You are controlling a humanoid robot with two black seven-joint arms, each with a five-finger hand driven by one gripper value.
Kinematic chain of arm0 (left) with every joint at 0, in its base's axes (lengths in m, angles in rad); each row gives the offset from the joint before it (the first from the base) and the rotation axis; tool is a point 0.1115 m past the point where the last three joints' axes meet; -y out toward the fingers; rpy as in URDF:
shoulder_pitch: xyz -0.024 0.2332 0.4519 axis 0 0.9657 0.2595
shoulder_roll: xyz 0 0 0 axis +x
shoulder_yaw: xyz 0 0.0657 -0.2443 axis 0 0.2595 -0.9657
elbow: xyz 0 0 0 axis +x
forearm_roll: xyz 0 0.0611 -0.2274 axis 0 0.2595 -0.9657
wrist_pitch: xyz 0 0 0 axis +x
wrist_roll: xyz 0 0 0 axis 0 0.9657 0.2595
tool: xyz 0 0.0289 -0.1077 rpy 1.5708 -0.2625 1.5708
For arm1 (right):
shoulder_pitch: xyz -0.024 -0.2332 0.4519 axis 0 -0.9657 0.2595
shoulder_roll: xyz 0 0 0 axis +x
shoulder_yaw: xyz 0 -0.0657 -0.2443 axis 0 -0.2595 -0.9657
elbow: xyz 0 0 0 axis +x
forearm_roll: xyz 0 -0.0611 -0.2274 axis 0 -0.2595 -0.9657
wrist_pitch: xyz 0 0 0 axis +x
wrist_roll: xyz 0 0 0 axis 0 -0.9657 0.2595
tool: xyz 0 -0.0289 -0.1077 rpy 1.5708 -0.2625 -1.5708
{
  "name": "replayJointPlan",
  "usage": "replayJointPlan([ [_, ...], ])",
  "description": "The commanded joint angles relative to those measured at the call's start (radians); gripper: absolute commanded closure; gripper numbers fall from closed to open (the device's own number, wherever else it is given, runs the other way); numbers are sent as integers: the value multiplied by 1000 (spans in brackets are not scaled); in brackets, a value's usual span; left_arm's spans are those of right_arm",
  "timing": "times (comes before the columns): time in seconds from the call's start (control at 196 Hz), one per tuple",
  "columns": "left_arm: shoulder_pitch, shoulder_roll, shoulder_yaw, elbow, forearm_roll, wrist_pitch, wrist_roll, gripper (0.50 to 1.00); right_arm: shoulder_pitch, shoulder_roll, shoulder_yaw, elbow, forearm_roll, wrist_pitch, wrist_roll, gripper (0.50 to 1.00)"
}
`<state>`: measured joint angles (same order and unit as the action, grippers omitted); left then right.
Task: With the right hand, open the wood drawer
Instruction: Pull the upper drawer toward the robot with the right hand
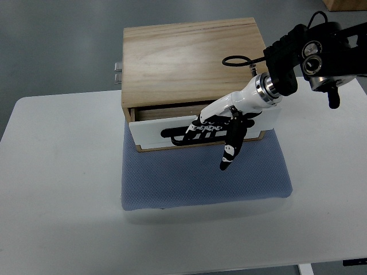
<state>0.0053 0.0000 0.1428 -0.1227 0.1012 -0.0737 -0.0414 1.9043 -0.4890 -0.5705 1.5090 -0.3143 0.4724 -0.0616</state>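
One hand, the right, reaches in from the upper right and lies against the white front of the drawer. Its fingers curl into the dark handle slot, gripping the drawer, while one finger points down over the pad. The drawer sits slightly pulled out of the box. The box stands on the blue pad at the rear of the white counter.
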Motion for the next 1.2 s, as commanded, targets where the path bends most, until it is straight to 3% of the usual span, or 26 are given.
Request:
replayJointPlan([
  [0.0,-1,0,0,0,0,0,0,500,2,-10,0,3,1,31,2,564],
  [0.29,-1,0,0,0,0,0,0,500,16,-29,3,11,4,138,9,564],
  [1.197,1,0,0,0,0,0,0,500,98,-80,23,48,12,138,11,564],
])
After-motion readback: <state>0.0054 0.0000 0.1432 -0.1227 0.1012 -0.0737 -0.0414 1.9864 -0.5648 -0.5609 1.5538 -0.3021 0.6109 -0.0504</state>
